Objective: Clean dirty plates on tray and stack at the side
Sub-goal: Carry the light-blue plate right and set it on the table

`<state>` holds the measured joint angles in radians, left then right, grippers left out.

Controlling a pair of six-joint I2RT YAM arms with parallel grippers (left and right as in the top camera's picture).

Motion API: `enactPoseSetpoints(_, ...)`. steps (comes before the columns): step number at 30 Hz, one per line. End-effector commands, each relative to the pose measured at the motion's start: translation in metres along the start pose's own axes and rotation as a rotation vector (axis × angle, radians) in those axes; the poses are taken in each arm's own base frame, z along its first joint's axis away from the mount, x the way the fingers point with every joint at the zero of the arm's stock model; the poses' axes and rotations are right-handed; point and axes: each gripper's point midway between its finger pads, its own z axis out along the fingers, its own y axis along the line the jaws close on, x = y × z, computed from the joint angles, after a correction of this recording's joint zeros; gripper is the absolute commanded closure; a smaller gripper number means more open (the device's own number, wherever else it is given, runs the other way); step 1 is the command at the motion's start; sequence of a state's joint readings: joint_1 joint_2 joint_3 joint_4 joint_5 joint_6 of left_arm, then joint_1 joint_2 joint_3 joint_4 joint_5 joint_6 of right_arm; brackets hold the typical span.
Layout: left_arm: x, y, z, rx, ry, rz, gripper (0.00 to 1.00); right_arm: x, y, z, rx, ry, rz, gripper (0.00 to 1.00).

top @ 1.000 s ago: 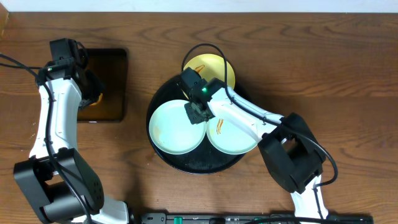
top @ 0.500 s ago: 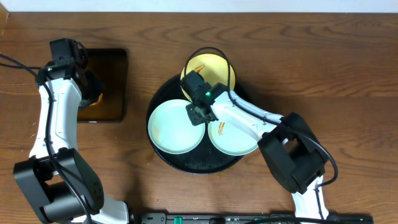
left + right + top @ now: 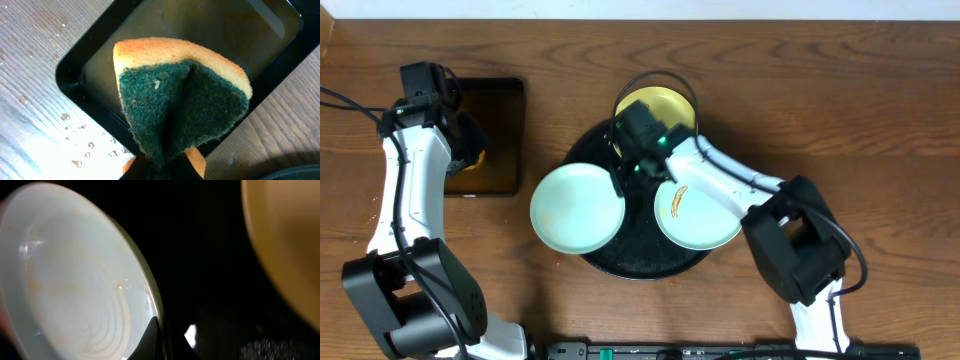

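Round black tray [image 3: 642, 262] on desk [image 3: 880, 120]: a smeared blue-white plate [image 3: 700, 218], marked with an orange streak, is seated inside at the right. A second blue-white plate [image 3: 575, 210] is pinched at its rim by the closed right end effector [image 3: 625, 182] and overhangs the tray's left rim. A yellow plate [image 3: 668, 106] is noted at the far rim. Rectangular black tray [image 3: 498, 130]: a green-and-yellow sponge [image 3: 182, 105] is clamped over it by the left end effector [image 3: 165, 167].
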<state>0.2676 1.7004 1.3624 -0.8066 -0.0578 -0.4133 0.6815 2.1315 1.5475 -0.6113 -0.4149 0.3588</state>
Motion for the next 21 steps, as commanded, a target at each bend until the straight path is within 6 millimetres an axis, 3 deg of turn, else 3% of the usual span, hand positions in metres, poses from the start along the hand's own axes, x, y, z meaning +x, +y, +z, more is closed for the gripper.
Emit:
enactPoseSetpoints(1, 0.006, 0.006, 0.008, -0.02, 0.025, 0.015, 0.92, -0.019, 0.017, -0.021, -0.207, -0.005, 0.028, 0.99)
enactPoseSetpoints(12, 0.007, 0.006, 0.008, -0.022, 0.028, 0.015, 0.92, -0.055, 0.021, -0.092, -0.65, -0.07, 0.043, 0.99)
enactPoseSetpoints(17, 0.008, 0.007, 0.008, -0.024, 0.032, 0.016, 0.92, -0.079, -0.032, -0.134, -0.593, -0.188, 0.151, 0.99)
enactPoseSetpoints(21, 0.008, 0.007, 0.008, -0.024, 0.032, 0.016, 0.92, -0.086, -0.079, -0.185, -0.54, -0.294, 0.232, 0.99)
